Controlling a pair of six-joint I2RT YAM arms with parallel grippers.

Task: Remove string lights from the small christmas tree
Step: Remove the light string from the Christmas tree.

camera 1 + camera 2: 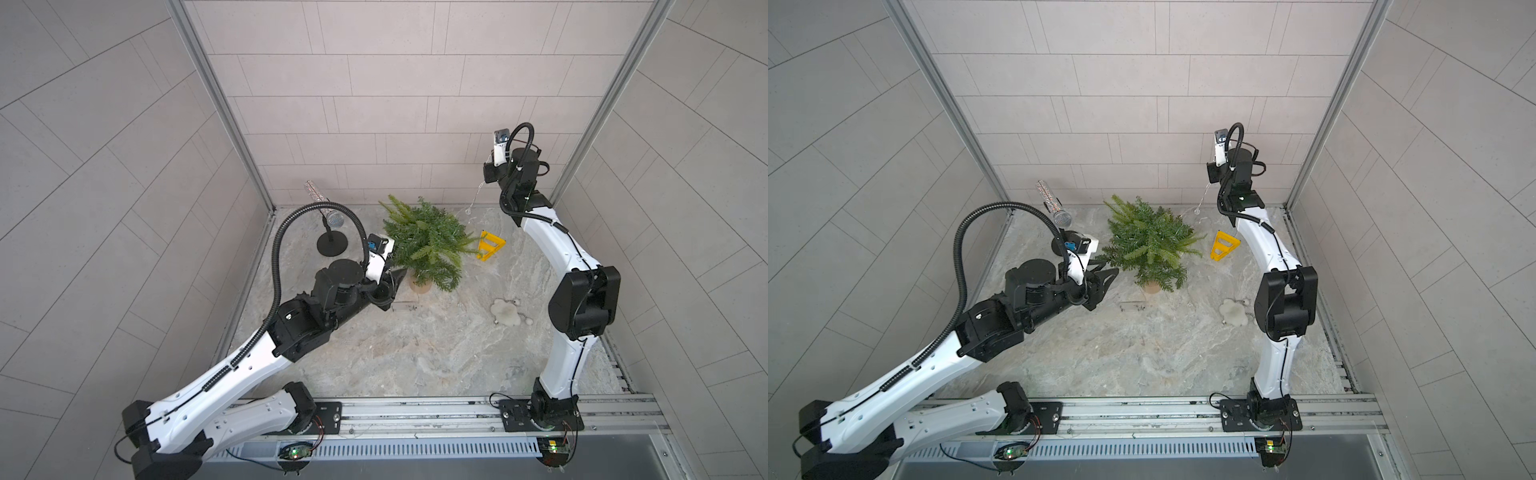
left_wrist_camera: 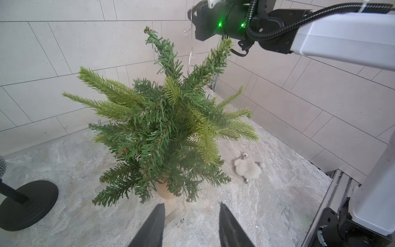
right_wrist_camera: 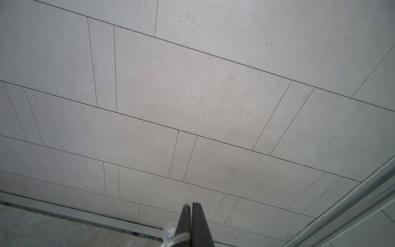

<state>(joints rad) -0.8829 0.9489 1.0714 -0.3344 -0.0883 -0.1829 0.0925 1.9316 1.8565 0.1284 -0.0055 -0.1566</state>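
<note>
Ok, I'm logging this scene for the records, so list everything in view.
small christmas tree: one, green, tan base, back middle of table.
string lights: one, silvery wire, clear bulbs, running from tree up to right gripper; clear box on table near tree base.
microphone: one, glittery, black stand, left arm's side of tree.
triangular frame: one, yellow, right arm's side of tree.
fluffy toy: one, white, on table by right arm.
left gripper: one, black, open, beside tree.
right gripper: one, black, shut on string lights, raised.

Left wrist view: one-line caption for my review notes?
Open left gripper faces the small christmas tree; right gripper holds the string lights aloft beyond it.
</note>
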